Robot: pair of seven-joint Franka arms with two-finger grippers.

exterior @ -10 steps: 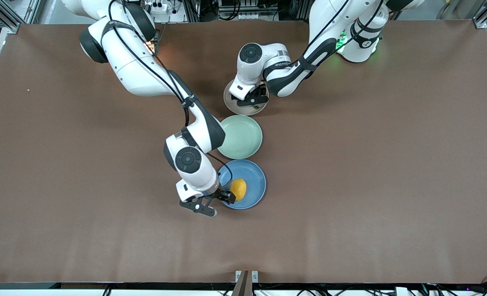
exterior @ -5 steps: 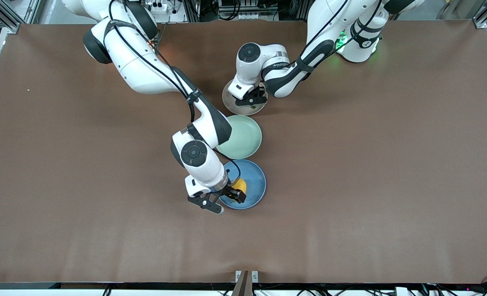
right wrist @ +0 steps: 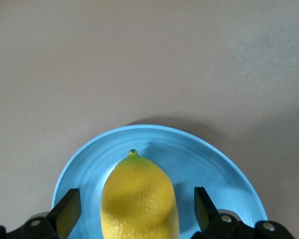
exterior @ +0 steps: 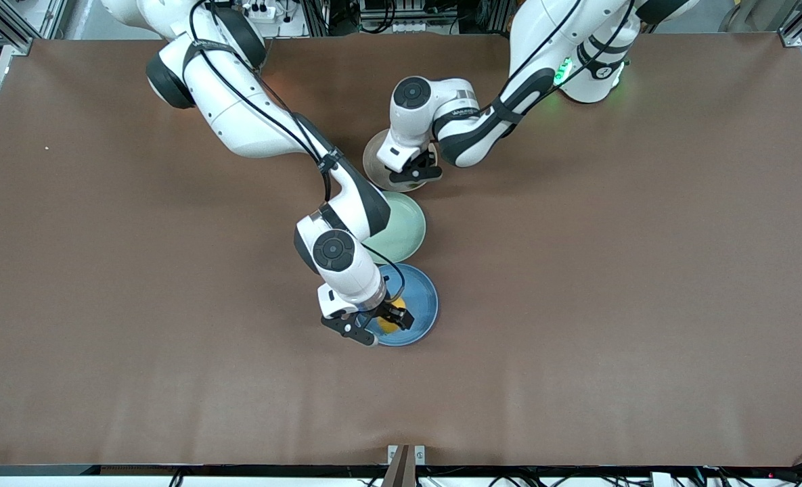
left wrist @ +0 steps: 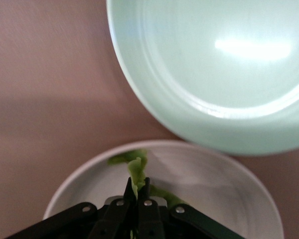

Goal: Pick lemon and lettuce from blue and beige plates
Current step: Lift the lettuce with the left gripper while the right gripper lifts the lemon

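On the blue plate (exterior: 429, 316), nearest the front camera of the three plates: lemon (right wrist: 139, 199) lying inside, not lifted yet. Right tool (exterior: 380, 326) now down over the lemon, spread wide, one finger either side, gaps visible on both sides in the right wrist view, so no contact judged yet. A second ago sat off the plate's edge toward the right arm's end of the counter (exterior: 610, 270); since slid in over the fruit and lined up. Means approach done, squeeze and lift left. On the beige plate (exterior: 372, 161), farthest from the front camera: left tool (exterior: 414, 172) low over it, fingers drawn narrow and pinching a strip of lettuce (left wrist: 136, 167), rest of the leaf lying on the plate. Shifted a little across the plate over the last second; lettuce grasp looks made, lift not started. Between the two plates: empty green plate (exterior: 407, 230), touching or almost touching both, partly under the right arm. Likely next: close on the lemon, raise both. Risk: round lemon rolling out if pinched off-centre; thin leaf tearing or slipping on the lift.
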